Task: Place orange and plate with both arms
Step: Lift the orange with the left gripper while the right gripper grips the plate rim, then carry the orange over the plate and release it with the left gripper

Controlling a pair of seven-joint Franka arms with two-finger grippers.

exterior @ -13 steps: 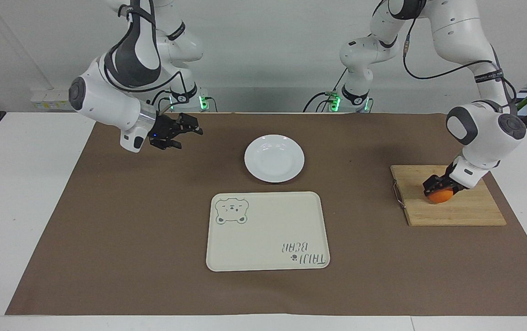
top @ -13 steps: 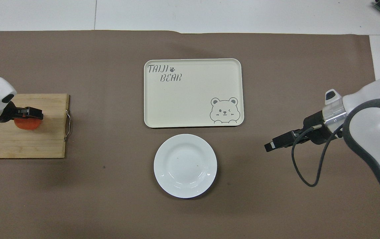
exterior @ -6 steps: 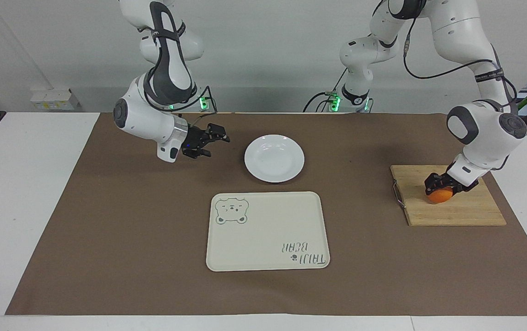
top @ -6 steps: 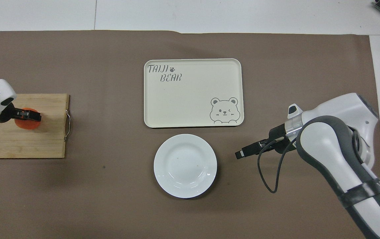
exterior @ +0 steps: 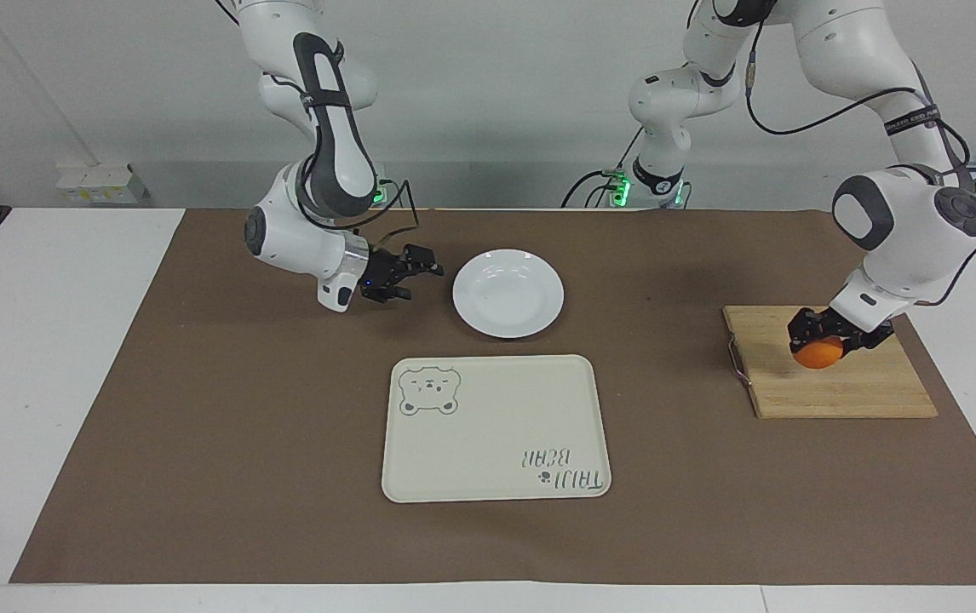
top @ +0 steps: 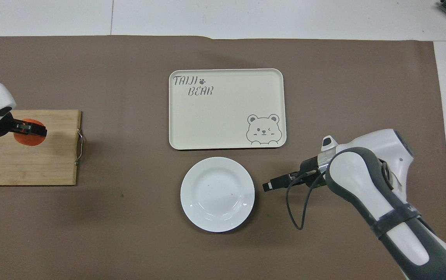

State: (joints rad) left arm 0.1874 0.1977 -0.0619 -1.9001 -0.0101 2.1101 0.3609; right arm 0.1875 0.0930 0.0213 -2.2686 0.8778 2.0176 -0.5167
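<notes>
Two Franka arms work over a bench (exterior: 71,358) covered by a brown mat (exterior: 241,443), where a cream bear tray (exterior: 495,428) lies empty and clear of both arms. The likeliest trouble sits with the plate (exterior: 508,292): it lies flat on the mat just beside the right gripper (exterior: 421,272), and a shallow glossy rim of that kind would probably skid away or tip if one finger rode over it instead of under its edge, or slip out of a thin pinch once lifted. The right gripper points at the plate's rim from the right arm's end of the bench, its fingers parted and empty, not touching the plate. On the wooden cutting board (exterior: 837,392) at the left arm's end, the left gripper (exterior: 824,339) is clamped over the orange (exterior: 818,352), which is lifted a few centimetres off the board. A round fruit held near its top could roll free if the arm swings fast.
</notes>
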